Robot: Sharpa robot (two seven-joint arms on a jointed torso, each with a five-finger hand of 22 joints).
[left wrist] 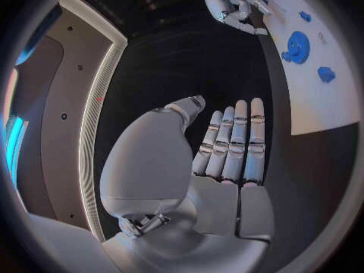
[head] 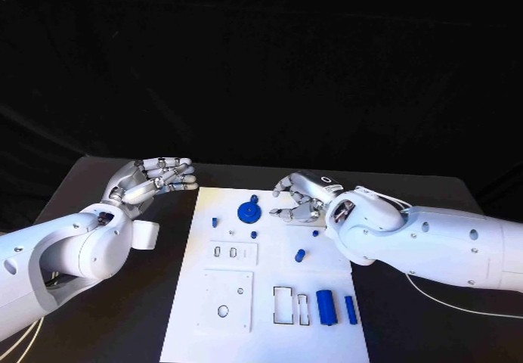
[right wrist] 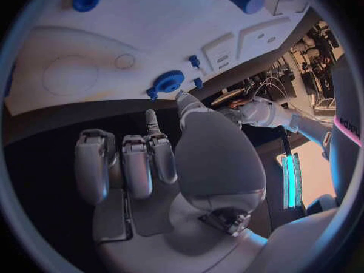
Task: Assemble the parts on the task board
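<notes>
The white task board [head: 261, 333] lies lengthwise in the middle of the black table. A round blue part [head: 249, 212] sits near its far end, with small blue parts [head: 215, 221] around it. A blue cylinder [head: 325, 304] and a thin blue bar [head: 351, 309] lie at the near right. My right hand [head: 302, 198] hovers over the board's far right, just right of the round part [right wrist: 168, 80], fingers bent, nothing in them. My left hand [head: 153, 180] floats off the board's far left corner; its fingers [left wrist: 235, 139] are straight and hold nothing.
Two recessed white plates [head: 232, 252] [head: 227, 300] with holes occupy the board's left half, and outlined slots [head: 290, 305] lie beside the cylinder. Bare black table [head: 436, 325] runs along both long sides of the board.
</notes>
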